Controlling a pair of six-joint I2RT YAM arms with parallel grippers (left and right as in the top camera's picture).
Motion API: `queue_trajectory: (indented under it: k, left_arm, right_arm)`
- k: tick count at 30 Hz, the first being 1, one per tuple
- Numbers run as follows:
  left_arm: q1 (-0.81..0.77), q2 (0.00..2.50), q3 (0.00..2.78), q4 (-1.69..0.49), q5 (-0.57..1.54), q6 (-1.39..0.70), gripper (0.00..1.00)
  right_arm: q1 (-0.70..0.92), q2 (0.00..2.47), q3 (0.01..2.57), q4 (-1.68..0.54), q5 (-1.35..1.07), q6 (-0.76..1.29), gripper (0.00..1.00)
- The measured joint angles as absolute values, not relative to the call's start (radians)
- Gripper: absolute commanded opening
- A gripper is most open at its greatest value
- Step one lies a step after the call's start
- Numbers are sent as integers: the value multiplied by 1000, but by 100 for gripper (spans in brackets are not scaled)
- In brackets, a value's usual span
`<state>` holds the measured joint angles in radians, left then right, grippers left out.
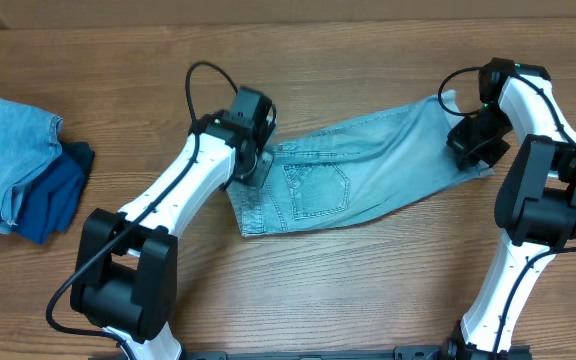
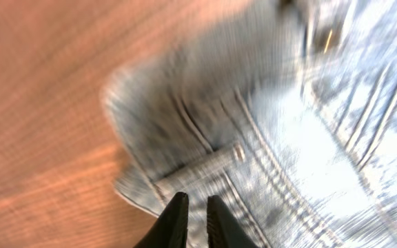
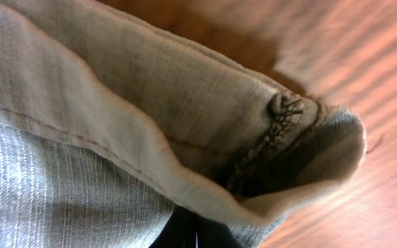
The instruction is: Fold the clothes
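Note:
The pale blue denim shorts [image 1: 368, 165] lie folded lengthwise across the middle of the table, waistband at the left and leg cuffs at the right. My left gripper [image 1: 256, 165] is over the waistband corner. In the left wrist view its fingers [image 2: 197, 203] stand a narrow gap apart above the belt loop and stitched denim [image 2: 309, 138], blurred by motion. My right gripper [image 1: 473, 145] is at the cuff end. In the right wrist view its fingers [image 3: 197, 234] are shut, their tips hidden under the raised hemmed cuff [image 3: 185, 117], which they pinch.
A light-blue denim pile [image 1: 3, 160] and a dark navy folded garment [image 1: 58, 195] lie at the table's left edge. Bare wooden table [image 1: 368, 290] lies in front of the shorts, between the two arm bases.

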<state>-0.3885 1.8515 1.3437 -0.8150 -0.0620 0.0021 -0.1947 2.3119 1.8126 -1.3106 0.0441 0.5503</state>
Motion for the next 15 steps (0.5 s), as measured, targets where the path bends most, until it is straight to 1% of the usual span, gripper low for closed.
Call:
queue_trajectory:
  k: [3,4,6,7,8,9,10,11,12,13,15]
  left_arm:
    - [-397,1852,1429,-796,6,7,15]
    - [-407,1851,1435,-788,17,15,14]
    - [-451,1853,1437,-774,23,61,15]
    - [-468,1855,1437,-769,22,79,21]
    - [-477,1865,1437,-757,18,103,28]
    - [-476,1880,1437,-743,15,125,29]
    - [-476,1895,1437,-723,16,149,29]
    - [-476,1921,1438,-681,25,176,26]
    - [-476,1934,1437,-669,31,189,24]
    - [-476,1945,1437,-651,39,199,23]
    - [-477,1965,1438,-616,67,214,21]
  right_arm:
    - [-162,2304,1800,-1286,113,519,5]
    - [-155,2297,1792,-1270,119,498,7]
    - [-149,2275,1781,-1148,52,391,14]
    - [-145,2262,1777,-1116,-5,357,26]
    - [-140,2236,1773,-1110,-54,332,44]
    - [-136,2205,1771,-1112,-89,313,49]
    - [-134,2173,1771,-1113,-116,294,46]
    - [-133,2110,1771,-1124,-148,271,39]
    - [-133,2073,1771,-1133,-160,262,36]
    - [-132,2035,1771,-1158,-174,249,31]
    - [-132,2019,1771,-1173,-185,241,30]
